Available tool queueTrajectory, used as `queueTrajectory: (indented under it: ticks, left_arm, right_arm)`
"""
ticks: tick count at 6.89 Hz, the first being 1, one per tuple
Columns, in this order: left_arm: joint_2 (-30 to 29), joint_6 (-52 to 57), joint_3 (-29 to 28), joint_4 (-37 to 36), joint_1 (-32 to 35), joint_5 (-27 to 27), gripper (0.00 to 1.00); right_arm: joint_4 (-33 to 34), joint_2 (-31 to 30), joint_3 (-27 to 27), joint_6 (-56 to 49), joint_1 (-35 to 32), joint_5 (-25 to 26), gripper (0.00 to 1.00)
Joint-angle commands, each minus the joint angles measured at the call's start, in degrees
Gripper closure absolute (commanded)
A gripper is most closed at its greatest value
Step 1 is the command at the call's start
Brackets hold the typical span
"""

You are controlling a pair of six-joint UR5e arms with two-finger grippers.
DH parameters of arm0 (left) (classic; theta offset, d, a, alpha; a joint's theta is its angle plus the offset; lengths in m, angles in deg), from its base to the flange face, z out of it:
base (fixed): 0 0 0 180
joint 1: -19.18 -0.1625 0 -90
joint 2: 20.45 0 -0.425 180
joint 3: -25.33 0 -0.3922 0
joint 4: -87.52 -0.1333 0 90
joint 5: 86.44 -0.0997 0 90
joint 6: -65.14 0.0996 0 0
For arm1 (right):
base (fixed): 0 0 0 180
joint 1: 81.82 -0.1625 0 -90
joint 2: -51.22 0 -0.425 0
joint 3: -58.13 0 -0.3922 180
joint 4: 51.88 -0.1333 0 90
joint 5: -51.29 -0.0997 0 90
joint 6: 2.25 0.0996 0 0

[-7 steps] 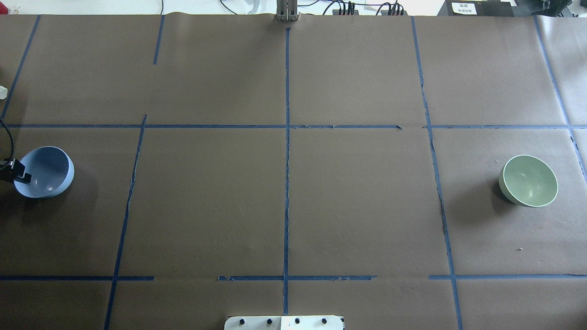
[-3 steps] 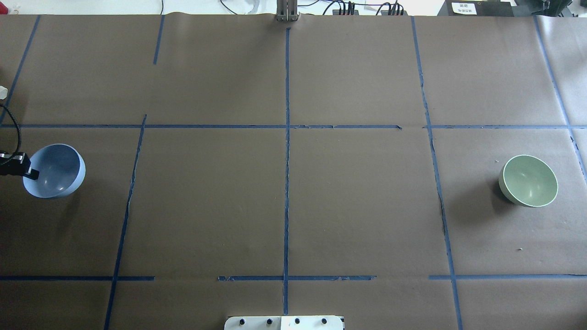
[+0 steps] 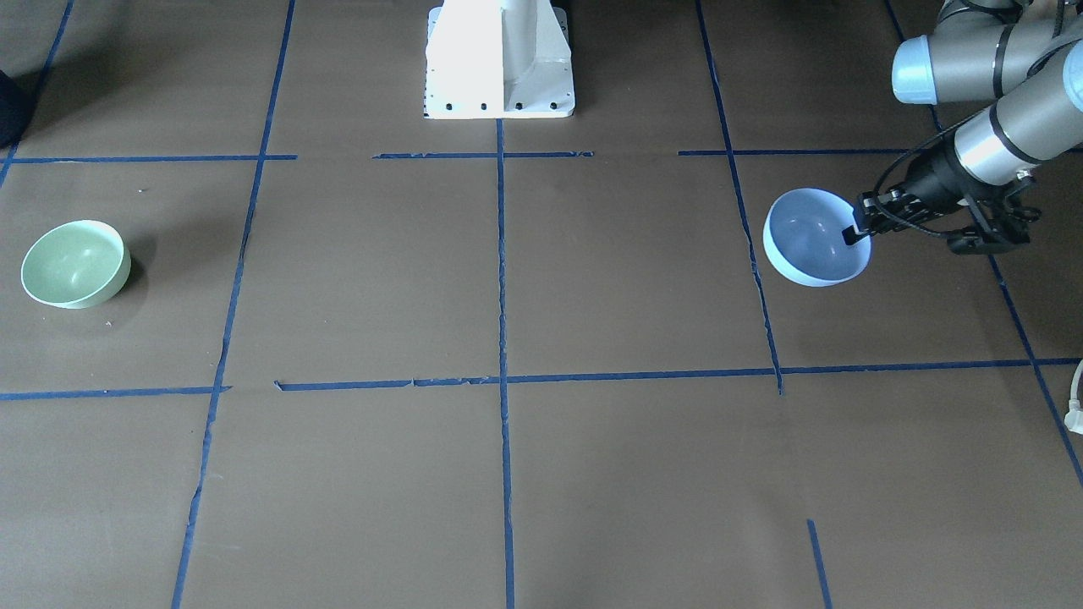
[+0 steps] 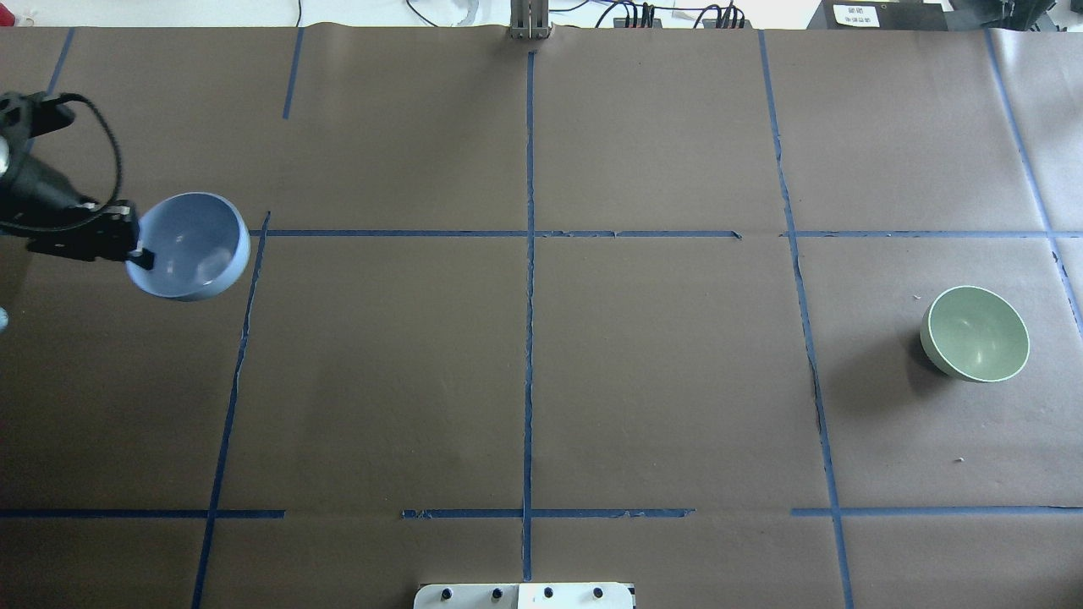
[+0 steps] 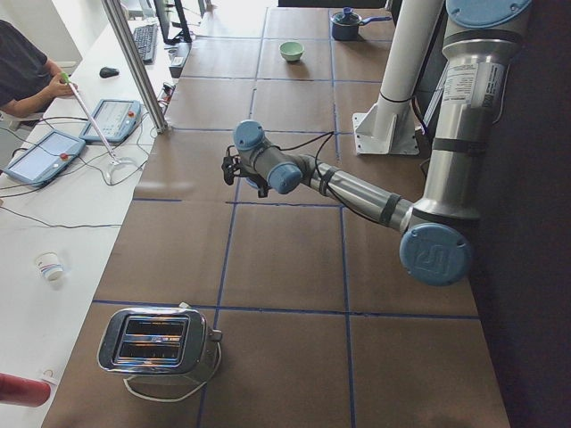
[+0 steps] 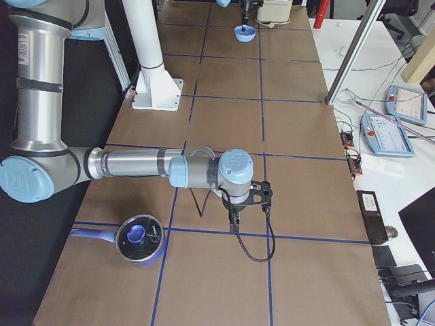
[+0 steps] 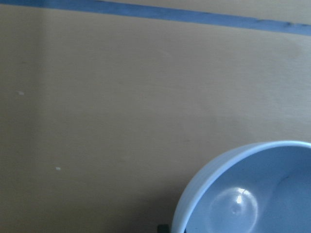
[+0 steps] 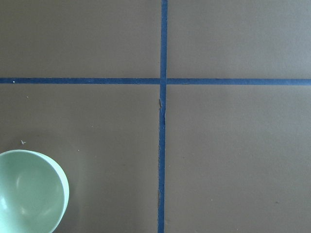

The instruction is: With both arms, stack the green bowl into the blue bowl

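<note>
Now the blue bowl [image 4: 199, 245] sits further along the table [image 4: 525, 381] than a second ago. It has travelled with the left gripper [image 4: 140, 252] away from the robot and in toward the table's middle, and it looks larger in the overhead view than it did before. The left gripper's fingers are closed over the bowl's near rim, one inside and one outside. The bowl hangs off their tips on the side away from the wrist, tilted with its opening partly toward the gripper.

The green bowl [image 4: 975, 333] has not moved. It stands upright at the far end of the table, well apart from the left gripper, and shows at the lower left edge of the right wrist view [image 8: 29, 191].

In the exterior left view the left arm [image 5: 268, 169] covers the blue bowl. The left wrist view cuts the bowl [image 7: 248, 189] off at the frame's bottom corner. The right gripper [image 6: 234, 216] shows large and plain in the exterior right view, but I cannot tell whether its fingers are apart or together.
</note>
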Motion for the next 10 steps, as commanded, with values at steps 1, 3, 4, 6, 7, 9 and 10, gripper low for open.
queueTrajectory:
  ticks: [1, 3, 4, 6, 7, 9, 10]
  left_arm:
    - [-15.7, -19.3, -3.8, -1.8, -15.5, -12.6, 1.0]
    - [-28.5, -29.4, -13.1, -1.3, -21.6, -18.4, 1.0]
    - [-30.9, -29.9, -15.4, -1.0, -24.7, -22.7, 1.0]
    - [-31.1, -29.9, -16.2, -0.9, -26.7, -24.2, 0.97]
    - [-31.1, -29.9, -16.7, -0.9, -26.7, -24.2, 0.92]
    - [-30.8, -29.6, -16.9, -0.9, -26.7, -24.2, 0.45]
    - [-30.6, -28.3, -16.7, -1.1, -26.7, -24.2, 0.0]
  right_arm:
    - [-0.6, -0.1, 0.0, 0.0, 0.0, -1.5, 0.0]
    - [-1.7, 0.4, -0.8, 0.1, 0.2, -1.5, 0.0]
    - [-1.7, 0.4, -0.7, 0.1, 0.1, -1.5, 0.0]
    - [-1.7, 0.4, -0.8, 0.1, 0.1, -1.5, 0.0]
    - [-1.7, 0.4, -0.8, 0.1, 0.1, -1.5, 0.0]
    - [-1.7, 0.5, -0.8, 0.1, 0.1, -1.6, 0.0]
    - [-1.6, 0.5, -0.8, 0.1, 0.2, -1.6, 0.0]
